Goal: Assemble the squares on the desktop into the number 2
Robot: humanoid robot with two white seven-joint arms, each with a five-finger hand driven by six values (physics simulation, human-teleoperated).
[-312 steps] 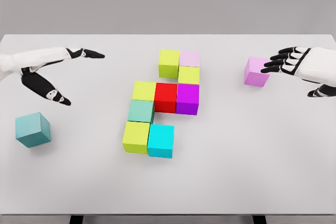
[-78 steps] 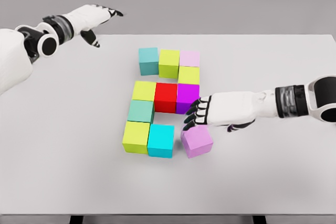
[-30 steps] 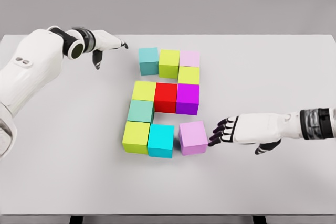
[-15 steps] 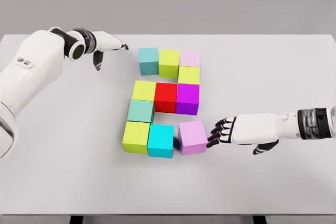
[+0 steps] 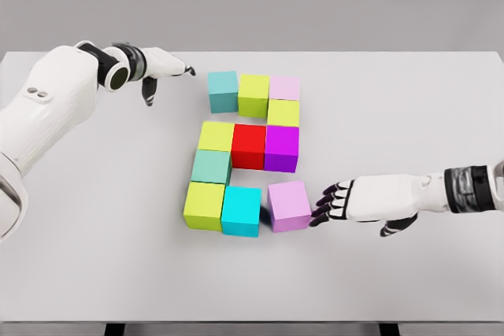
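Coloured cubes lie on the white table (image 5: 94,257) in the shape of a 2. The top row is a teal cube (image 5: 223,90), a lime cube (image 5: 253,94) and a pale pink cube (image 5: 284,86). Below come a lime cube (image 5: 283,112), then lime (image 5: 215,136), red (image 5: 248,145) and purple (image 5: 281,147) cubes, a teal cube (image 5: 211,167), and a bottom row of lime (image 5: 204,204) and cyan (image 5: 241,210). A pink cube (image 5: 288,205) sits at that row's right end, slightly askew. My right hand (image 5: 329,202) is open, its fingertips against the pink cube's right side. My left hand (image 5: 161,68) hovers open left of the top teal cube.
The table's far edge runs just behind the top row of cubes. Both white forearms reach in over the table from the sides.
The right hand has nudged the pink cube slightly left, closer to the cyan cube. The left hand has barely shifted.
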